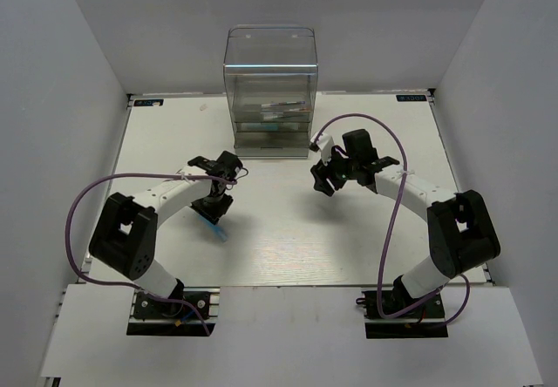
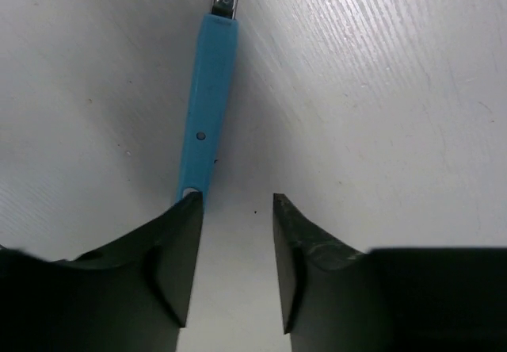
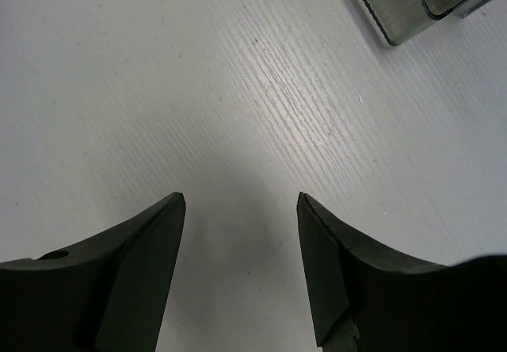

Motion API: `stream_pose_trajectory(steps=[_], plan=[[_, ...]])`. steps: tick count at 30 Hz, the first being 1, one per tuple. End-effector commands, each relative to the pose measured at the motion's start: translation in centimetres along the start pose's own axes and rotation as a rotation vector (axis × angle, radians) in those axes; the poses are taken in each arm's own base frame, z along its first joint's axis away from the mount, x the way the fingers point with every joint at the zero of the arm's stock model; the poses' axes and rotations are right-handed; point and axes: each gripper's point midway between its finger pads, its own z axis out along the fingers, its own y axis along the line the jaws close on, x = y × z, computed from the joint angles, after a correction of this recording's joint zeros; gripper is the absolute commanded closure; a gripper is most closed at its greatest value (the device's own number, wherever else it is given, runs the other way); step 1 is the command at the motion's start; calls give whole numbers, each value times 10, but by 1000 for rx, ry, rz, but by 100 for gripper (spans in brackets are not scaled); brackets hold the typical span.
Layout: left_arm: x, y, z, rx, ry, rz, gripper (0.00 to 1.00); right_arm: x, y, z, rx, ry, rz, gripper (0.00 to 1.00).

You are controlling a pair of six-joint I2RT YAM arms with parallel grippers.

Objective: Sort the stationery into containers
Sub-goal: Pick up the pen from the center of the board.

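Note:
A light-blue utility knife with a metal tip lies flat on the white table, its near end under the tip of my left finger. In the top view, the knife (image 1: 218, 226) pokes out just below my left gripper (image 1: 212, 207). My left gripper (image 2: 236, 201) is open, low over the table, with only bare table in the gap between its jaws. My right gripper (image 1: 324, 182) is open and empty over bare table (image 3: 242, 200). The clear cabinet (image 1: 270, 91) stands at the back middle, with a few pens (image 1: 283, 108) showing in its drawers.
A corner of the cabinet's base (image 3: 412, 3) shows at the top right of the right wrist view. Grey walls enclose the table on three sides. Purple cables loop beside both arms.

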Motion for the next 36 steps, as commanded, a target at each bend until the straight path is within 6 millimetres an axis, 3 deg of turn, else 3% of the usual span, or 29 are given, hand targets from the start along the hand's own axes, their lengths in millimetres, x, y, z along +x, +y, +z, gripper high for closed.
stream_pose_trajectory(steps=[1,7,13,22,28,33,36], plan=[[-2,7,3,-26,-12,-10,47,-6,0,3,7,-22,-3,35],[2,13,14,-64,-10,4,34,-4,0,3,8,-19,2,34],[10,14,24,-75,22,7,34,-4,-1,4,13,-17,2,34],[26,29,53,-71,86,-4,49,-4,-1,2,15,-19,3,34],[34,37,61,-33,121,10,66,-5,0,2,9,-21,2,34],[33,8,51,127,131,37,83,-5,1,2,3,-23,2,34],[30,-25,34,270,124,76,87,-5,1,2,2,-23,-1,34]])
